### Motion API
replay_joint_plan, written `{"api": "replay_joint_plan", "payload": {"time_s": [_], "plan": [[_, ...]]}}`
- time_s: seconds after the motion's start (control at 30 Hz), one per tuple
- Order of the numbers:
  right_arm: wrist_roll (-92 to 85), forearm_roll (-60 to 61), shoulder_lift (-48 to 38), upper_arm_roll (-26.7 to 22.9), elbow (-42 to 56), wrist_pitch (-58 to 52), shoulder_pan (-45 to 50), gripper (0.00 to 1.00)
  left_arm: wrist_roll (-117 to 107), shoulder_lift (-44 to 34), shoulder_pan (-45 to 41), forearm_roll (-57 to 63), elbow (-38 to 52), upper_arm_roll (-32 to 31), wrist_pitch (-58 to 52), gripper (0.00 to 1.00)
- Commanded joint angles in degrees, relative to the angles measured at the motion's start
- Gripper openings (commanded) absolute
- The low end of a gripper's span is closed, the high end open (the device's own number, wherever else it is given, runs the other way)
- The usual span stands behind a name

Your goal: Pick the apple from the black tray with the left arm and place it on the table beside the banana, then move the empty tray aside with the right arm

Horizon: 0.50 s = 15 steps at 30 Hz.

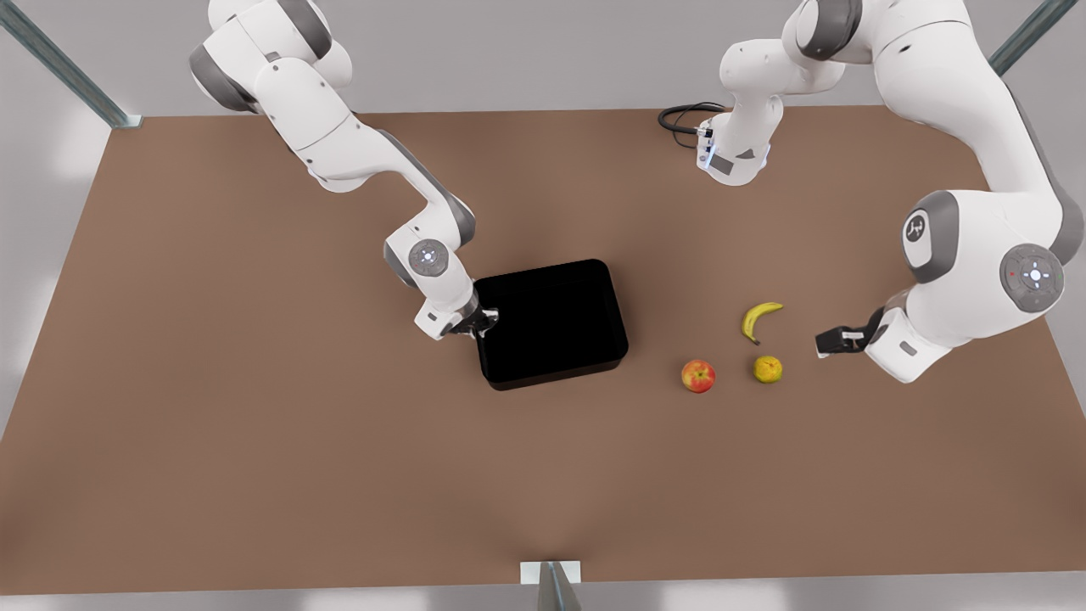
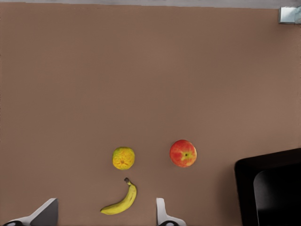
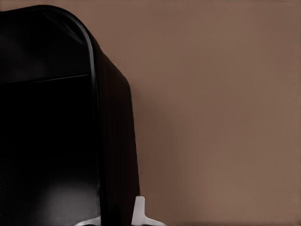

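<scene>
Though partly dark, tray (image 1: 551,322) beside apple (image 1: 698,376).

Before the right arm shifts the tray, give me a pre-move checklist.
1. Black tray empty: ok.
2. Apple on the table beside the banana: ok.
3. Right arm at the tray's wall on the front view's left: ok.
4. Its hold on the tray: cannot tell.
5. Left arm apart from the fruit, jaws open, waiting: ok.
</scene>
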Motion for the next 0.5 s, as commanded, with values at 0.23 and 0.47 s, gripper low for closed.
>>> {"api": "replay_joint_plan", "payload": {"time_s": [0.23,0.47], "plan": [[-1.17,0.01,-1.72,0.10,0.11,-0.48,0.01,0.22,2.21,-4.92,2.49,-2.03,-8.55,-0.23,8.25,1.00],[-6.35,0.36,-8.04,-0.95,0.64,-7.77,-0.78,0.19,1.33,-4.66,2.14,-1.68,-8.55,-0.49,1.84,1.00]]}}
